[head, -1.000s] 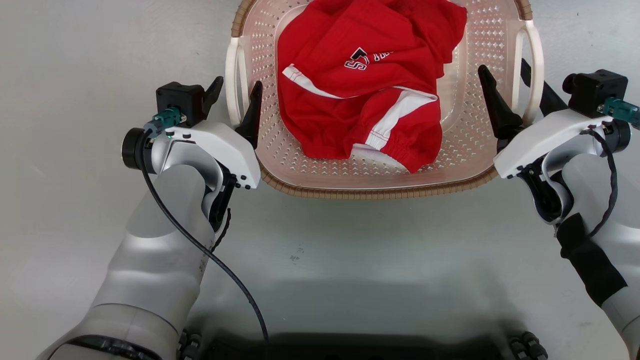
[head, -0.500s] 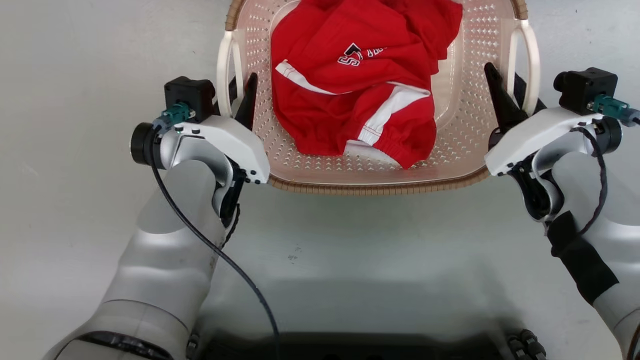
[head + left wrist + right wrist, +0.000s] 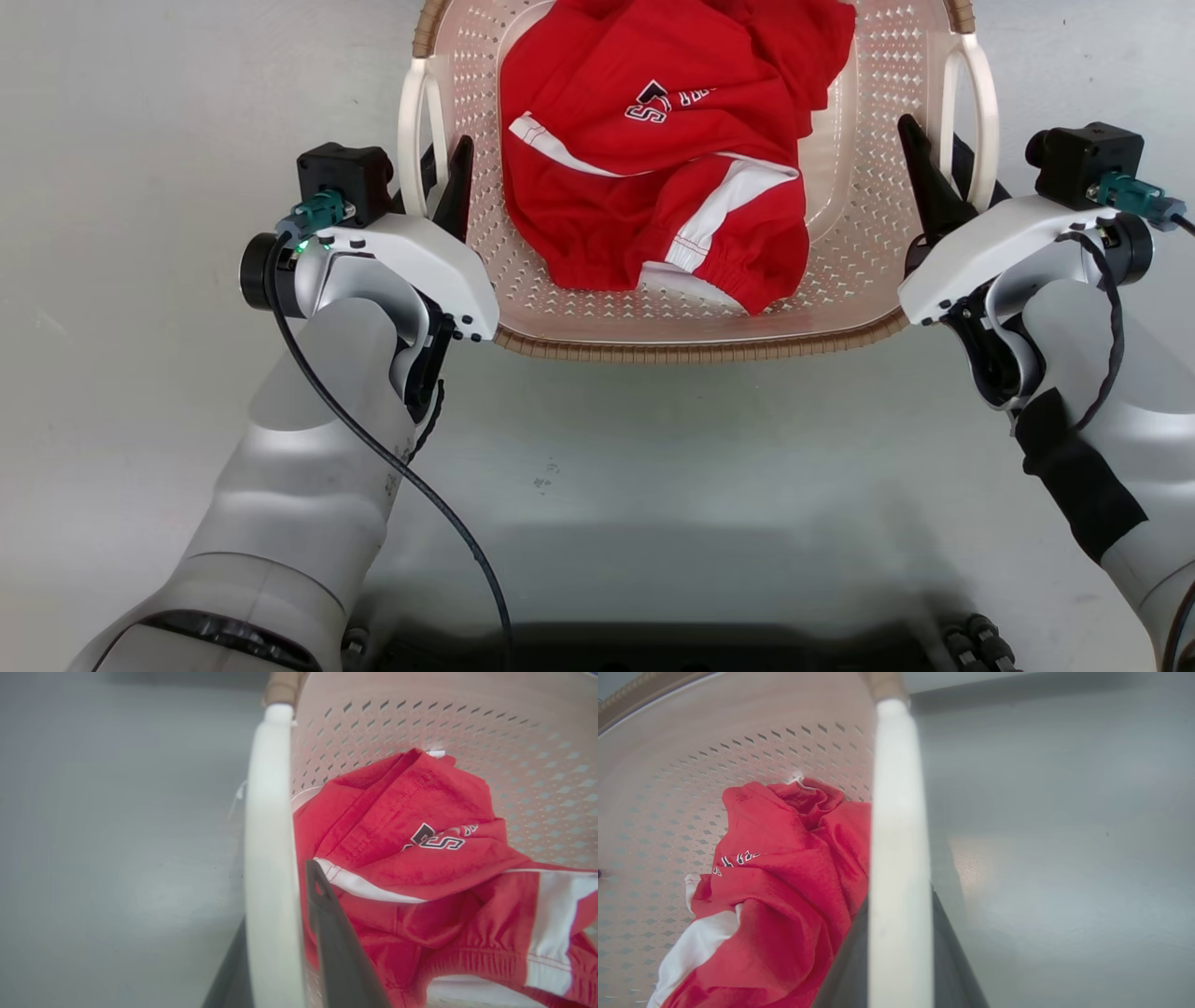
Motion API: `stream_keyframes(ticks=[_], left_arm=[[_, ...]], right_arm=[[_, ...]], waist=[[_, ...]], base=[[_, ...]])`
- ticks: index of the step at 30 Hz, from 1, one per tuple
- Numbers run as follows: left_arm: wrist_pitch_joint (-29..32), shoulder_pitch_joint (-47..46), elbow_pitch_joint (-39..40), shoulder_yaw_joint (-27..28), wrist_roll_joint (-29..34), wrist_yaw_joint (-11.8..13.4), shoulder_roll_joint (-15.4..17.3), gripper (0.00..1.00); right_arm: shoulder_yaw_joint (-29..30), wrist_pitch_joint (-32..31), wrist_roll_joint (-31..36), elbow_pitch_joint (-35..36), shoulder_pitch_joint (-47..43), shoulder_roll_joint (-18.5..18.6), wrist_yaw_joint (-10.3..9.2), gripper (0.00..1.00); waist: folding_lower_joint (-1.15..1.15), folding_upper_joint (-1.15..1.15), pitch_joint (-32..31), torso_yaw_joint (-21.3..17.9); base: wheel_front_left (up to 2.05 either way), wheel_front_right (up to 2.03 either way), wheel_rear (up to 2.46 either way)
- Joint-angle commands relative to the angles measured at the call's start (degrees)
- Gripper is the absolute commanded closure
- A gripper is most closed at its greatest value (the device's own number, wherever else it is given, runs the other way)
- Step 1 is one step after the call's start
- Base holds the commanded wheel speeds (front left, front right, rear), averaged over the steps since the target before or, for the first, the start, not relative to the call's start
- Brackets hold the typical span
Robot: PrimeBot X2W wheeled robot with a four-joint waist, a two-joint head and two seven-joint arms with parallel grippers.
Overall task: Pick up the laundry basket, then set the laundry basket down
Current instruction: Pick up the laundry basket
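Between our arms, over the floor (image 3: pixel 140 140), we judge the laundry basket (image 3: pixel 691 353) light and stiff; left end effector (image 3: pixel 443 163) pinches its left handle (image 3: pixel 408 121), right end effector (image 3: pixel 931 135) its right handle (image 3: pixel 986 121).

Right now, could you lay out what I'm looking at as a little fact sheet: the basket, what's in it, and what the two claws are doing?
Container: laundry basket, pale pink, perforated, brown rim
Contents: red garment with white stripes, crumpled
Left gripper: closed on the left white handle
Right gripper: closed on the right white handle
Surface: grey floor
Lifted yet: no
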State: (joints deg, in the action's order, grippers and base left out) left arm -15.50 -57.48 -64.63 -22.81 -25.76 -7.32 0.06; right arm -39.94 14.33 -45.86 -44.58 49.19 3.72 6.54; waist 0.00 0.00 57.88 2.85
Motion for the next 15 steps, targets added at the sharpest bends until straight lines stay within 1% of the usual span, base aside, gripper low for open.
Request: stream_keyframes(ticks=[1, 15], left_arm=[[0.5, 0.96, -1.17, -0.08, 0.24, -0.16, 2.84, 1.0], [0.5, 0.39, -5.04, -3.04, -1.62, -0.16, 2.96, 1.0]], right_arm=[[-1.11, 0.67, 0.27, -0.84, -2.07, 1.06, 0.95, 1.0], [-2.09, 0.67, -1.0, -6.11, -1.51, 0.15, 0.95, 1.0]], waist=[[0.0, 0.0, -0.15, -0.02], [0.0, 0.0, -1.64, -0.24]], base=[[0.0, 0.0, 0.0], [0.0, 0.0, 0.0]])
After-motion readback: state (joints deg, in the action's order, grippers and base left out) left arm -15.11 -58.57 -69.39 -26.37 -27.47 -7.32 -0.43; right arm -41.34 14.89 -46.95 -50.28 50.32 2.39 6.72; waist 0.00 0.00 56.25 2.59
